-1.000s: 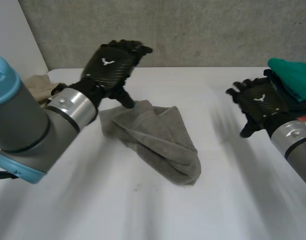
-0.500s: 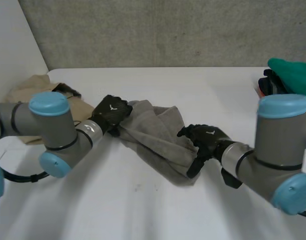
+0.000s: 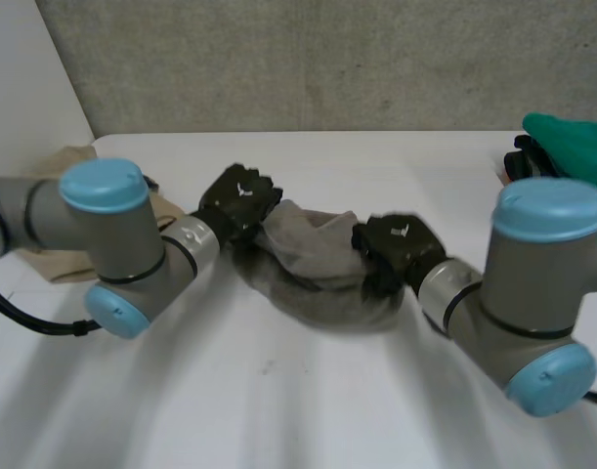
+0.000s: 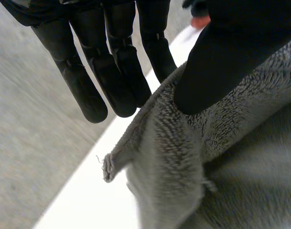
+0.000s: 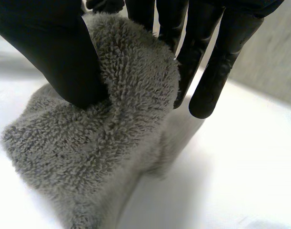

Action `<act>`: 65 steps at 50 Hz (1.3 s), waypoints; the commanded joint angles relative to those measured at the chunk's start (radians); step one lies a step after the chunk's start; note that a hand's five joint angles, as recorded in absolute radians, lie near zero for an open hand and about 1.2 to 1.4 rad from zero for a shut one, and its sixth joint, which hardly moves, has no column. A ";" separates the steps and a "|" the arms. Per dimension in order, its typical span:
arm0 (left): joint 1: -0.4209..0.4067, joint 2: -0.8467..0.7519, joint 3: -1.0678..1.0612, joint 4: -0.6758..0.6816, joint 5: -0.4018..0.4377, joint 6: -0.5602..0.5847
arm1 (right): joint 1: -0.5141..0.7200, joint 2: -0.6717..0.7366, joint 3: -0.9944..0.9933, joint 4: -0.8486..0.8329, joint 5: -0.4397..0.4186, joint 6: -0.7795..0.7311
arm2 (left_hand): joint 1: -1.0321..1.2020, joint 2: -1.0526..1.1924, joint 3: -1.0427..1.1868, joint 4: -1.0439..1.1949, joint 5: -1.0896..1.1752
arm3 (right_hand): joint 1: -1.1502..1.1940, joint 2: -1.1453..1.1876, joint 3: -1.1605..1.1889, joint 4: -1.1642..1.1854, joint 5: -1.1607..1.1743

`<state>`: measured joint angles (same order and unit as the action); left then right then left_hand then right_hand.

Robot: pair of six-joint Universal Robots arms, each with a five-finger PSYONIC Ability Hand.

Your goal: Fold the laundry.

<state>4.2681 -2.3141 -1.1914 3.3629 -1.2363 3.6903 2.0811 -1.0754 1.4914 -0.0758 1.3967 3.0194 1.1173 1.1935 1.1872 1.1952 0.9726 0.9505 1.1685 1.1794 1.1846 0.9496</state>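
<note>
Mid-fold at the white counter (image 3: 278, 401): we see both hands on the grey towel (image 3: 313, 283), which lies bunched at the counter's middle and sags between them. The left hand (image 3: 241, 198) has the end nearer the beige cloth (image 3: 68, 161). Its wrist view shows the thumb (image 4: 216, 62) pressing the terry edge against straight fingers (image 4: 114, 81), just beside a frayed corner (image 4: 107, 167). The right hand (image 3: 396, 244) grips the opposite end, a thick fold pinched between thumb (image 5: 55, 52) and fingers (image 5: 216, 62).

We judge the risk to lie in the grips themselves. The left pinch sits shallow on a single edge, with the fingertips reaching past the cloth, so a brisk pull apart could let that edge slip free. The right hand appears to hold a doubled roll rather than one layer. If so, the towel would open twisted and not flat, spoiling any fold laid on it. The teal clothes pile (image 3: 572, 147) sits well apart at the counter's far side and looks safe from a sweep.
</note>
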 commanded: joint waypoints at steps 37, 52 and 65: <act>-0.039 0.458 -0.389 -0.053 -0.315 -0.061 | -0.007 -0.084 -0.246 0.205 0.061 -0.263 | 0.279 0.203 0.209 0.201 0.249 | -0.672 -0.890 -0.901 -0.906 -0.845; -0.039 0.529 -0.405 -0.062 -0.315 -0.055 | -0.276 0.115 -0.508 0.525 -0.261 -0.468 | 0.279 0.203 0.209 0.201 0.249 | -0.604 -0.822 -0.833 -0.838 -0.778; -0.039 0.553 -0.432 -0.060 -0.313 -0.056 | -0.251 0.351 -0.669 0.516 -0.386 -0.548 | 0.279 0.203 0.209 0.201 0.249 | -0.490 -0.708 -0.719 -0.724 -0.663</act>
<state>4.2288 -1.7660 -1.6168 3.3009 -1.5507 3.6345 1.8071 -0.8228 0.8917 0.4448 1.0582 2.4514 1.1173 1.1965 1.1916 1.1997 0.9726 0.2871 0.3305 0.3574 0.3558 0.1825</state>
